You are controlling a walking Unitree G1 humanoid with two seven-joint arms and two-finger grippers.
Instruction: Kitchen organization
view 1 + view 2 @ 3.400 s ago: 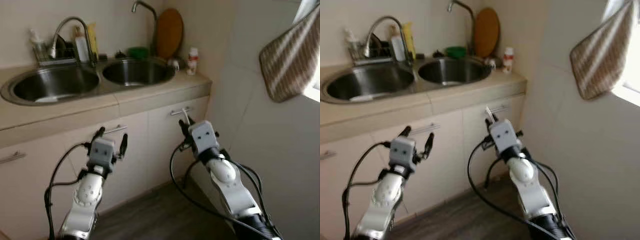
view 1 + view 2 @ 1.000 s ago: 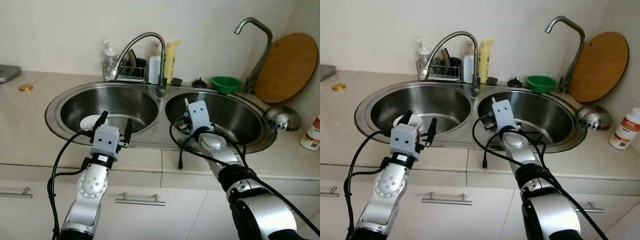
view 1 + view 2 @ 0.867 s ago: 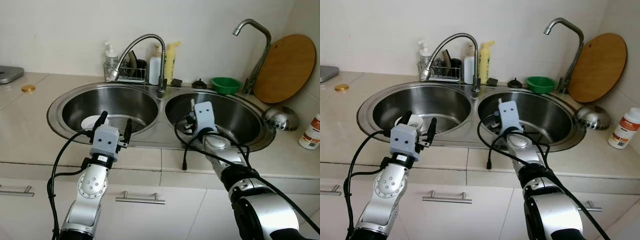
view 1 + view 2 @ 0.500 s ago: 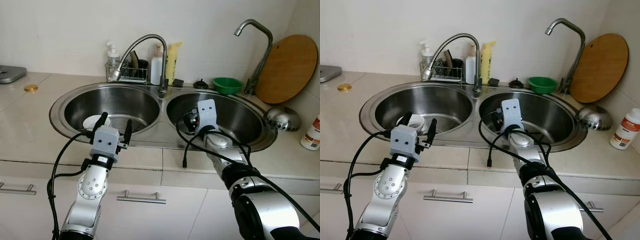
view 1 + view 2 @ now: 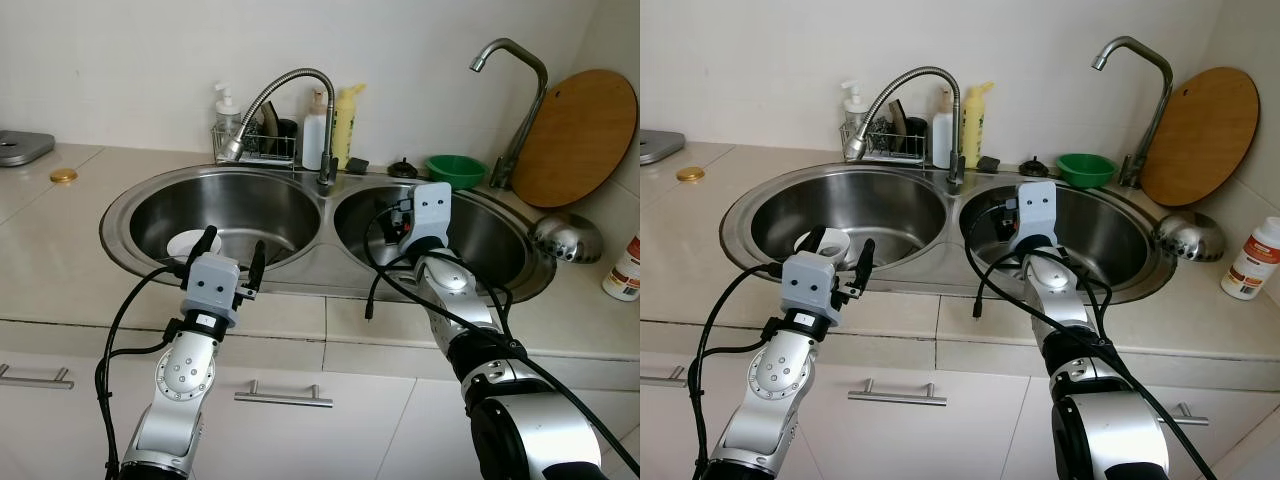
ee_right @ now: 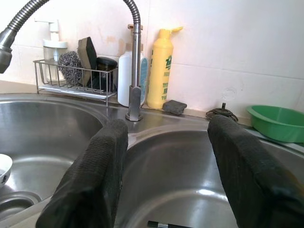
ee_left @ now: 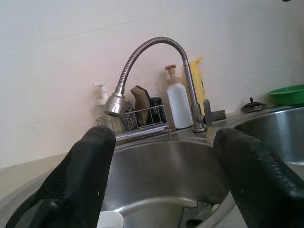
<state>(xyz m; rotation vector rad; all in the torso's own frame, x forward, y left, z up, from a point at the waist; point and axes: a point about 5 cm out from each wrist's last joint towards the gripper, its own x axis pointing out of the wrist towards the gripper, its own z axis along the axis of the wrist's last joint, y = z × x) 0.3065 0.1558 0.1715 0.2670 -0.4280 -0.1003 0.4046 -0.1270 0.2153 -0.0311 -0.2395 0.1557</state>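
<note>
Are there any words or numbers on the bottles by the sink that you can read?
Yellow bottle: dark print on its front, too blurred to read.
White bottle beside it: a blue label, no letters legible.
Small white bottle with an orange label at the counter's right end: too small to read.
Pump dispenser: no text visible.

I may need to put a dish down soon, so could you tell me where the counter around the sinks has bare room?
The counter left of the left basin is bare up to a small gold lid. The front strip below both basins is bare but narrow. Crowded: the back ledge with wire rack, bottles and green bowl; the right corner with cutting board and metal bowl.
</note>
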